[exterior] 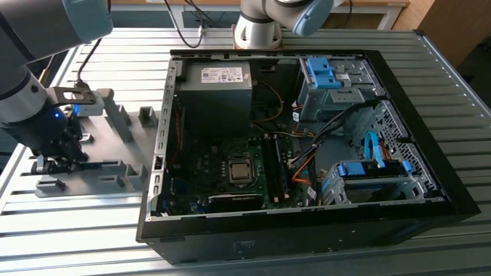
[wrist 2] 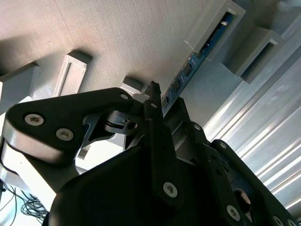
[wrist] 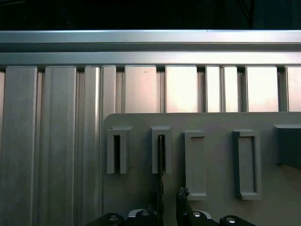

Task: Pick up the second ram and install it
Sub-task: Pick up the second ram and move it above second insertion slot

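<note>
Closest to my cameras: one gripper (wrist: 169, 203), sitting low over the grey plate (wrist: 134, 197) at the exterior view's left. In the first wrist view the fingers (wrist: 182, 195) look spread a bit. One is on each side of the second ram (wrist: 161, 162), and there's a sliver of plate showing between the strip and one finger, so not pinching as far as I can see.

The second ram is one blue-green strip standing on edge in the holder blocks. In the second wrist view it runs from a slotted block down in between the fingertips (you can make out the dark chips along it) (wrist 2: 203, 51).

The first wrist view shows four full holder blocks (wrist: 195, 165) in a row, plus part of a fifth at the frame edge. The ram sits in the slot of the second one, next to the outermost block.

The plate lies flat on a ribbed aluminium table (exterior: 77, 230), with long slats running across it.

Further out there's one open computer case (exterior: 307, 230) lying on its side just beside the plate. Inside it:
- one processor (exterior: 239, 171) in the middle of the board
- one power supply (exterior: 215, 80) towards the far end
- two blue brackets (exterior: 322, 72) on the drive cages

Beyond the case is the base of a second arm (exterior: 257, 31), with a couple of black cables (exterior: 188, 26) trailing next to it. Brown wooden panels (exterior: 452, 23) sit at the back of the room.
</note>
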Tool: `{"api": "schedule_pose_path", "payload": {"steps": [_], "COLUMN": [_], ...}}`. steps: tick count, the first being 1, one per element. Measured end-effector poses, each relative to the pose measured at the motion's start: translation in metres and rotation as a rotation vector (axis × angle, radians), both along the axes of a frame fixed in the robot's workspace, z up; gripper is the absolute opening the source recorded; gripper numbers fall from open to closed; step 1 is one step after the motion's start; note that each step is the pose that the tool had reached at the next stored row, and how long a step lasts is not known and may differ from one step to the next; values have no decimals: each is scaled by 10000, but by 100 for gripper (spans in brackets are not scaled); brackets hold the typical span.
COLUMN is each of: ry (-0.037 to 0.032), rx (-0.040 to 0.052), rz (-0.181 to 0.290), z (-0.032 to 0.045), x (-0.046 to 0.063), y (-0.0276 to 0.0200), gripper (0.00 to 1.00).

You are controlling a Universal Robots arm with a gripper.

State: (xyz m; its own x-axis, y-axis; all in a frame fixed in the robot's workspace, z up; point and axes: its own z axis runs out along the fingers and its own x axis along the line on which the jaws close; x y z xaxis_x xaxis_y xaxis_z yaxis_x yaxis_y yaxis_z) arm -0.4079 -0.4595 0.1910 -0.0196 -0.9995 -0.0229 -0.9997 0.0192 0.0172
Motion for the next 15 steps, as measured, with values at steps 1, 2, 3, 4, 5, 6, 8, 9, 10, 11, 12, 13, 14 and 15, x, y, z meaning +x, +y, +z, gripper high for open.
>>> {"api": "schedule_pose_path", "payload": {"steps": [1, 2, 3, 4, 5, 6, 8, 9, 10, 11, 12, 13, 14, 15], "ry": [0, 0, 0, 0, 0, 0, 0, 0, 0, -1, 0, 0, 0, -1], "rx": [0, 0, 0, 0, 0, 0, 0, 0, 0, 0, 0, 0, 0, 0], "rz": [0, 0, 0, 0, 0, 0, 0, 1, 0, 0, 0, 0, 0, 0], "z": [0, 0, -1, -1, -1, -1, -1, -1, -1, -1, -1, -1, -2, -2], "x": [0, 0, 0, 0, 0, 0, 0, 0, 0, 0, 0, 0, 0, 0], "y": [0, 0, 0, 0, 0, 0, 0, 0, 0, 0, 0, 0, 0, 0], "gripper": [30, 30, 30, 30, 30, 30, 30, 29, 29, 22, 22, 22, 20, 20]}}
